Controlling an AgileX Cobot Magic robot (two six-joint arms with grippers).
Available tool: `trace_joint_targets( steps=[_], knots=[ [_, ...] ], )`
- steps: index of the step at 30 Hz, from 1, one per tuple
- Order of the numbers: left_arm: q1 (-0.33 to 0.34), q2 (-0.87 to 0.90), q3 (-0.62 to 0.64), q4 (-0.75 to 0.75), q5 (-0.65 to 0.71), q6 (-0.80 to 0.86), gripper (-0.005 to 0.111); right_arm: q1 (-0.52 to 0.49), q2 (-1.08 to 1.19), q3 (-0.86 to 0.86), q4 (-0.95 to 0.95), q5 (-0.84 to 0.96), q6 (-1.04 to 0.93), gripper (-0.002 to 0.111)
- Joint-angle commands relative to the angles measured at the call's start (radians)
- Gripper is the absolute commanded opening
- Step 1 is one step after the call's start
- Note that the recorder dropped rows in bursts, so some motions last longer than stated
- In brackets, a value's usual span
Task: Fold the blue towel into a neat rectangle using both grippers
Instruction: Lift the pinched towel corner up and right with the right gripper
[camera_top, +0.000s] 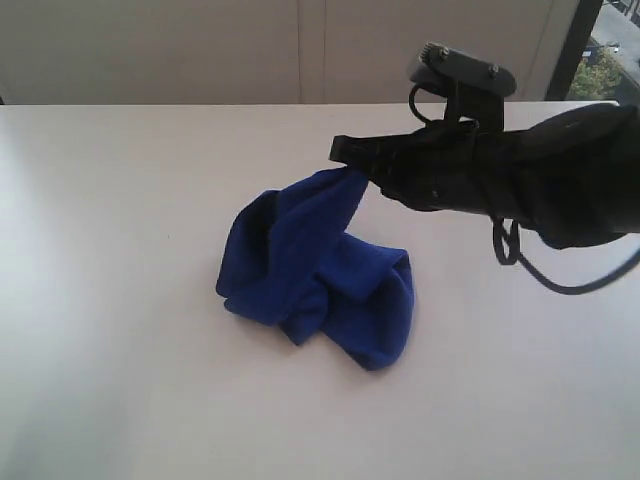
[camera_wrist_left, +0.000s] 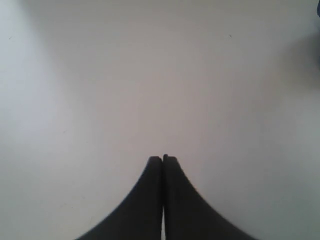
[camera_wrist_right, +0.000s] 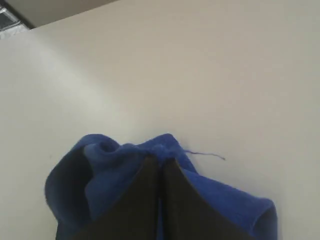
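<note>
Right gripper (camera_wrist_right: 160, 159): black, two-fingered; jaws pressed together, a fold of the blue towel (camera_wrist_right: 110, 165) pinched between the tips. In the exterior view this gripper (camera_top: 345, 152) reaches in from the right side, roughly level, its tips above the middle of the table (camera_top: 120, 250). One thin loose thread (camera_wrist_right: 205, 154) trails from the cloth just beside the tips.

Right arm fittings: black camera module (camera_top: 460, 68) mounted on top of the wrist; black cable (camera_top: 560, 285) looping beneath the arm.

Blue towel (camera_top: 320, 270): deep royal blue, soft terry. Crumpled, not flat; it lies in a bunched heap near the centre of the table. One peak of cloth is drawn up off the heap to the gripper's tips, while the rest sits on the surface in rolled folds. No straight edge or label can be made out.

Left gripper (camera_wrist_left: 163, 158): black fingers closed tip to tip with only a hairline seam between them; nothing held. It hangs over bare table surface (camera_wrist_left: 150, 75). Not seen in the exterior view.

Table: white, matt, plain.

Surroundings: pale wall panels (camera_top: 200, 50) behind the table; window strip (camera_top: 610, 50) at the far right corner.
</note>
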Motion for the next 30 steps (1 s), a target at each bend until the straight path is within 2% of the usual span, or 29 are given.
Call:
trace_joint_targets(
  steps=[1,4,7,10,14,16,25,30],
  knots=[
    [0.002,-0.005,0.006,-0.003,-0.004,0.000,0.000,-0.013,-0.076,-0.005,-0.015,0.130,-0.250,0.000],
    [0.002,-0.005,0.006,-0.003,-0.004,0.000,0.000,-0.046,-0.096,-0.005,-0.036,0.261,-0.330,0.000],
    [0.002,-0.005,0.006,-0.003,-0.004,0.000,0.000,-0.083,-0.099,-0.005,-0.167,0.373,-0.323,0.000],
    [0.002,-0.005,0.006,-0.003,-0.004,0.000,0.000,-0.131,-0.099,-0.007,-0.367,0.471,-0.197,0.000],
    [0.002,-0.005,0.006,-0.003,-0.004,0.000,0.000,-0.193,-0.099,-0.035,-0.717,0.543,0.064,0.000],
    [0.002,-0.005,0.006,-0.003,-0.004,0.000,0.000,-0.208,-0.099,-0.051,-0.797,0.560,0.148,0.000],
    [0.002,-0.005,0.006,0.001,-0.006,0.007,0.000,-0.213,-0.099,-0.064,-0.823,0.555,0.226,0.000],
    [0.002,-0.005,0.006,0.045,-0.013,0.140,0.000,-0.213,-0.099,-0.064,-0.825,0.559,0.257,0.000]
  ],
)
